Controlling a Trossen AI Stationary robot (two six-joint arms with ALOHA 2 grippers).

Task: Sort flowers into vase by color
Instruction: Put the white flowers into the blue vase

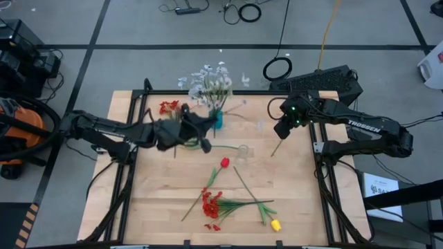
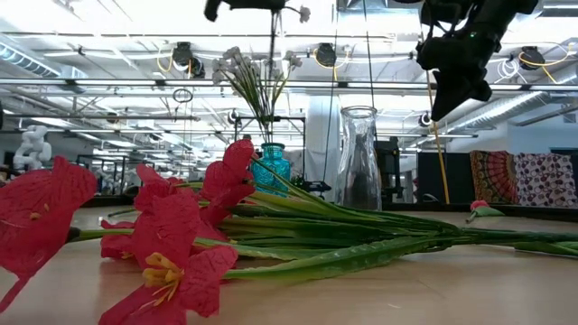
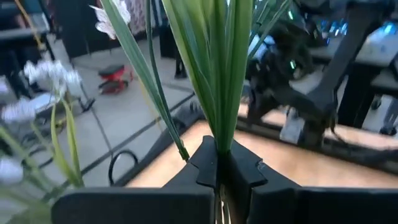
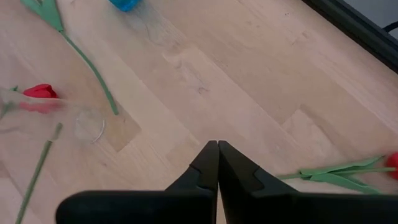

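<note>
Left arm: reaches in from nine o'clock; its left tool point(image 1: 196, 129) is clamped on a bundle of green stems with pale white blossoms point(image 3: 214, 68) beside the small teal glass vase point(image 1: 217, 119).
Right arm: bent in from three o'clock; right tool point(image 4: 217, 163) hangs above bare desk point(image 1: 297, 200), fingers together, holding nothing.
Loose flowers: red small-bloom cluster point(image 1: 212, 206), red tulip point(image 1: 224, 163) and yellow tulip point(image 1: 275, 225) lie at six o'clock.
Low view: tall clear glass bottle vase point(image 2: 358, 159) stands upright behind the stems.
</note>
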